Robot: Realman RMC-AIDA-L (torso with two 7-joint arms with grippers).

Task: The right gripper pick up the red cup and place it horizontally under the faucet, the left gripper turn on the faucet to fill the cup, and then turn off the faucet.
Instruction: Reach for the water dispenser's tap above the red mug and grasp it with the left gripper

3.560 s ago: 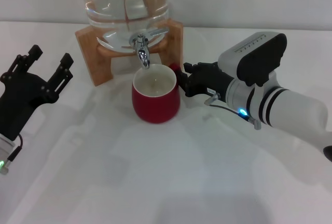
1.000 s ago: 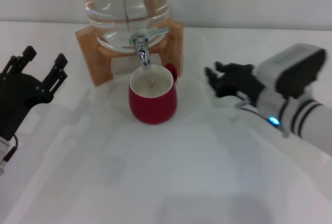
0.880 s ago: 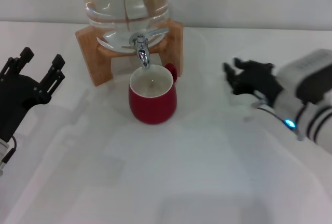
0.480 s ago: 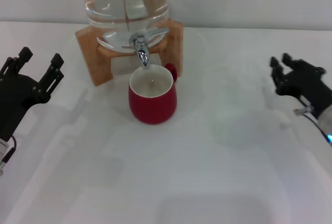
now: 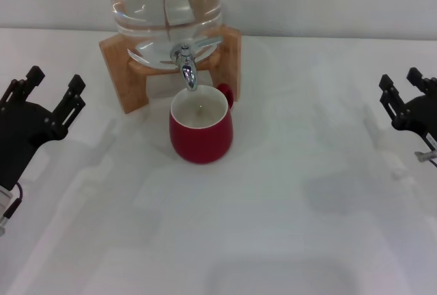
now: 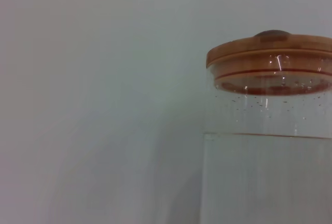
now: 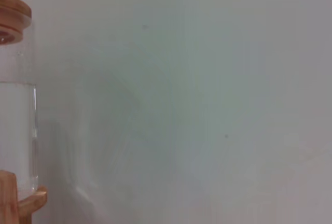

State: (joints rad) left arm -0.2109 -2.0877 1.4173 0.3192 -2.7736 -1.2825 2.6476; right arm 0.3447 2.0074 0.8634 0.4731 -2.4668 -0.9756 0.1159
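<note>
The red cup stands upright on the white table, directly under the spout of the chrome faucet. Its handle points to the back right. The faucet sits on a clear glass water jar on a wooden stand. My left gripper is open and empty at the left edge, well left of the stand. My right gripper is open and empty at the far right edge, far from the cup.
The white table spreads in front of the cup. The jar with its wooden lid shows in the left wrist view, and its side shows in the right wrist view against a plain wall.
My right gripper let go of the cup's handle and drew back to the right edge. The cup stays under the faucet. The left gripper has barely moved.
</note>
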